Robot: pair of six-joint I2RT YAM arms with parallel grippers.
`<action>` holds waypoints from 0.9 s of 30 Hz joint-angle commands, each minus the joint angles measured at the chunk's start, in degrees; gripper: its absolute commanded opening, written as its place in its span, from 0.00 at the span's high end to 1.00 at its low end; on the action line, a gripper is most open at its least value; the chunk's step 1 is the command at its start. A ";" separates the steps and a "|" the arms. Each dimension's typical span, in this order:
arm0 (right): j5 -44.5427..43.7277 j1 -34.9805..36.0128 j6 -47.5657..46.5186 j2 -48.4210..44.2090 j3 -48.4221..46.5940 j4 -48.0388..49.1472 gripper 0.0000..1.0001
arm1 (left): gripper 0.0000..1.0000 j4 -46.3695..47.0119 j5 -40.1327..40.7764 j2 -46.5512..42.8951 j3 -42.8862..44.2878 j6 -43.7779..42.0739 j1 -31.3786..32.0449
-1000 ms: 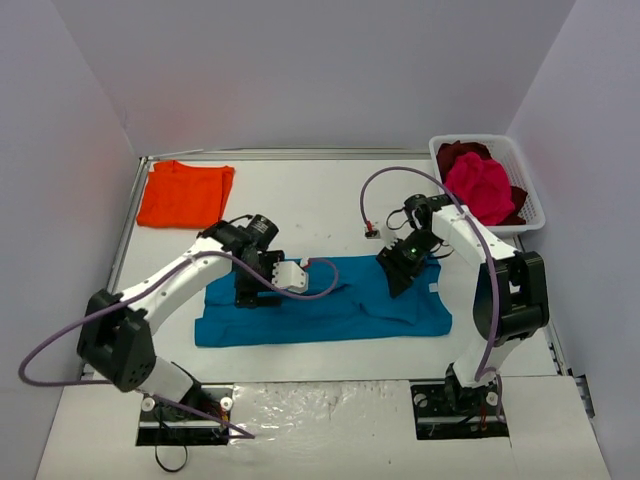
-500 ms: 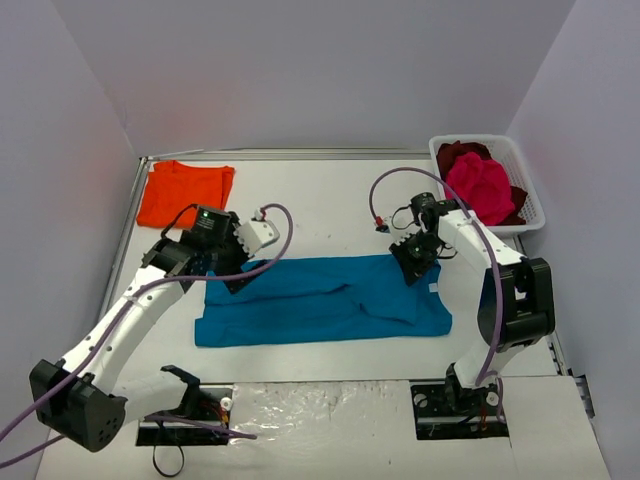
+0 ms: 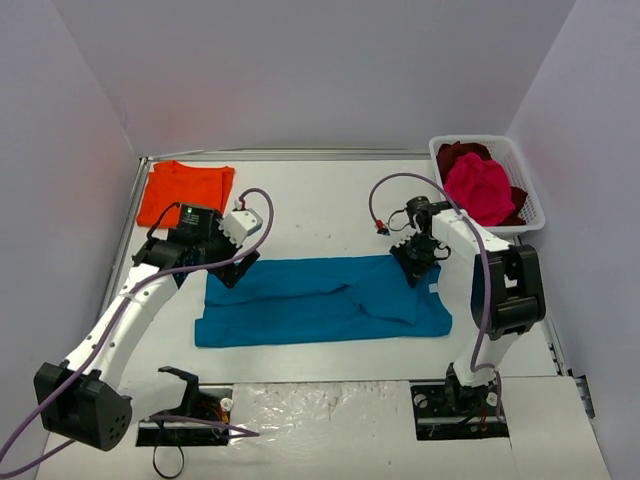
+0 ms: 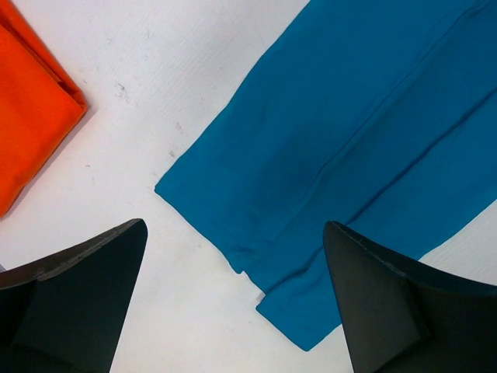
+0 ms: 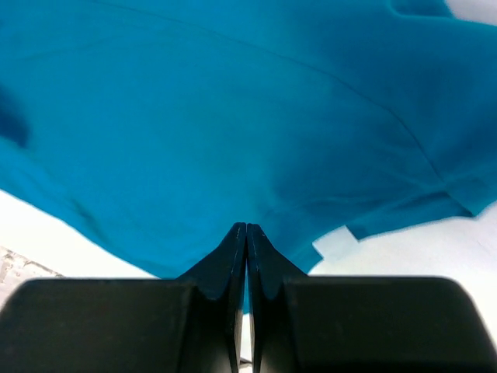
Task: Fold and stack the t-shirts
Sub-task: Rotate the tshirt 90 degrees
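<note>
A teal-blue t-shirt [image 3: 320, 300] lies flat, folded lengthwise, in the middle of the table. My left gripper [image 3: 232, 268] hovers open over its far left corner [image 4: 233, 241], jaws wide and empty. My right gripper [image 3: 412, 262] is shut, its tips pinching the teal cloth [image 5: 233, 140] near the shirt's far right edge [image 5: 246, 227]. A folded orange t-shirt [image 3: 185, 192] lies at the far left and also shows in the left wrist view [image 4: 31, 116]. A magenta-pink t-shirt [image 3: 480, 188] and a dark red one [image 3: 458, 153] lie bunched in the basket.
The white slotted basket [image 3: 533, 205] stands at the far right corner. A small white tag [image 5: 335, 242] shows at the teal shirt's edge. Purple cables loop over both arms. White walls close in the table on three sides.
My left gripper has left the shirt's left half and moved up and left to its far left corner. My right gripper has shifted a little toward the shirt's far edge.
</note>
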State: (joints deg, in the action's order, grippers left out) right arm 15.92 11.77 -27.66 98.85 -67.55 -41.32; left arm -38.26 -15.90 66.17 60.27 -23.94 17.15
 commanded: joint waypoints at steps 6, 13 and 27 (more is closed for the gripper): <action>-0.98 -0.52 0.41 10.73 -3.90 -0.43 1.00 | 0.03 1.52 -0.01 -6.58 -1.73 -0.66 -0.54; -1.77 -0.52 -0.47 19.35 -11.79 -0.69 1.00 | 0.04 1.08 1.40 -9.92 -3.84 -1.19 -3.51; 1.30 -0.34 -0.73 45.98 -55.02 -5.70 1.00 | 0.05 0.56 3.51 -8.87 -2.35 -0.40 -15.55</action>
State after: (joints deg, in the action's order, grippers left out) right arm 16.58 11.60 -27.35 137.38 -115.90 -54.28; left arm -37.63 -13.15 57.60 56.36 -25.17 4.12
